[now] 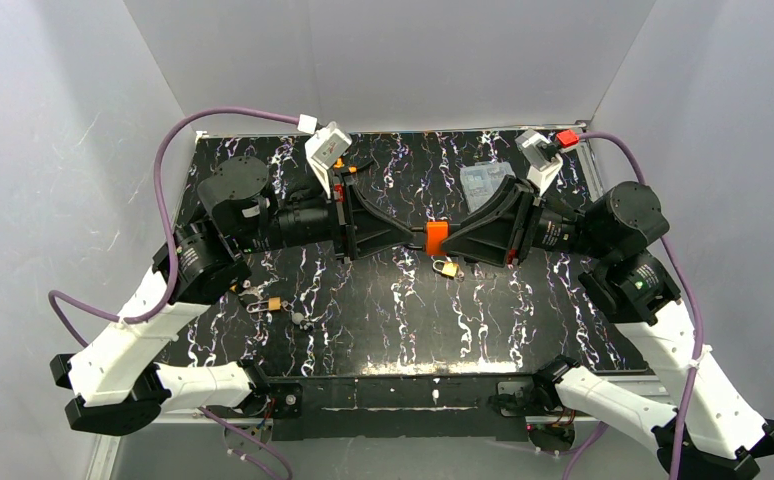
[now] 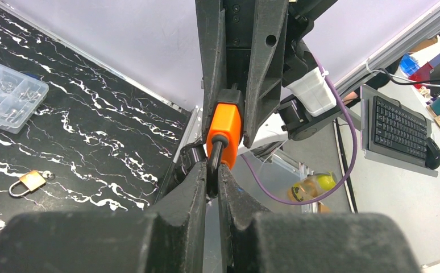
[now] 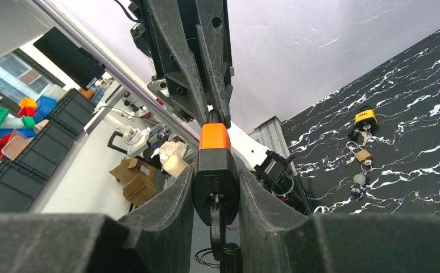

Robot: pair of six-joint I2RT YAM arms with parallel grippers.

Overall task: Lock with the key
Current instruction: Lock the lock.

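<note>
left claw [image 1: 416, 231], right claw [image 1: 443, 239] tip-to-tip mid-table, brass padlock [image 1: 448, 268] near, parts box [image 1: 483, 182] behind, bare tabletop [image 1: 413, 325] nearer

Both arms are reaching inward above the table and meeting tip to tip near its middle. Left arm [image 1: 263, 215]: lower link rising from the base, elbow bent, forearm lying roughly level and pointing right. Right arm [image 1: 603, 225]: mirroring it, forearm pointing left. Both wrists are rolled so the cameras sit on the far side. Left gripper [image 2: 212, 185] is pinching nearly closed on the black loop of the padlock [image 1: 435, 237]. Right gripper [image 3: 216, 190] is clamping the padlock's body, jaws partly spread around it.
</note>
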